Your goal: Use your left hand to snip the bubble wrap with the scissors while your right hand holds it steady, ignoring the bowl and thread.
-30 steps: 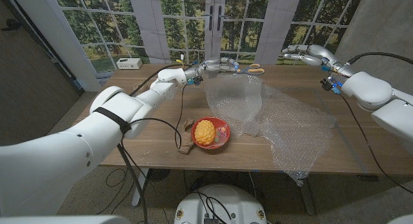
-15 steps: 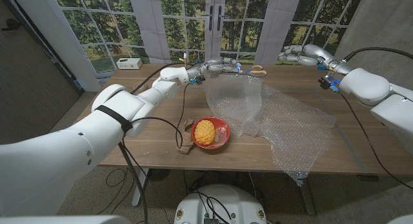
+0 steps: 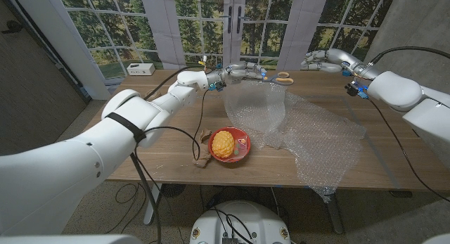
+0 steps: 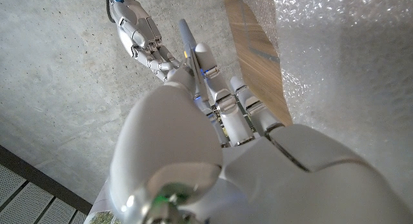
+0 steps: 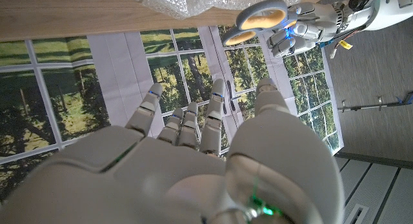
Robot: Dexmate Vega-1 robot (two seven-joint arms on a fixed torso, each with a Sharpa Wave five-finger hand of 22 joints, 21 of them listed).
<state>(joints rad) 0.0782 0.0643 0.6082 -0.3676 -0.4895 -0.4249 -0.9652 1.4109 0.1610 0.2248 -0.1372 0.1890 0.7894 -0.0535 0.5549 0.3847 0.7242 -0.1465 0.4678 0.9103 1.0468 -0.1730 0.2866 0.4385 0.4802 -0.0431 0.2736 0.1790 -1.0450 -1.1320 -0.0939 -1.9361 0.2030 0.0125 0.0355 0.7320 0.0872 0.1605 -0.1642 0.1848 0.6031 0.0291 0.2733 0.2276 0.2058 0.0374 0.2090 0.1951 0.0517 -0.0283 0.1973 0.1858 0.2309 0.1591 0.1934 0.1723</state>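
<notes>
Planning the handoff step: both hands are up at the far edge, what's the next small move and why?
Probably bring the right hand down onto the bubble wrap. It hovers open past the table's far edge, touching nothing, while the left hand holds the scissors by their blades, yellow handles outward, over the loose sheet.

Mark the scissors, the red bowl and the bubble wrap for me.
scissors (image 3: 283,78), head view, on the handle loops.
red bowl (image 3: 242,139), head view, on its right rim.
bubble wrap (image 3: 320,135), head view, on the flat middle of the sheet.
</notes>
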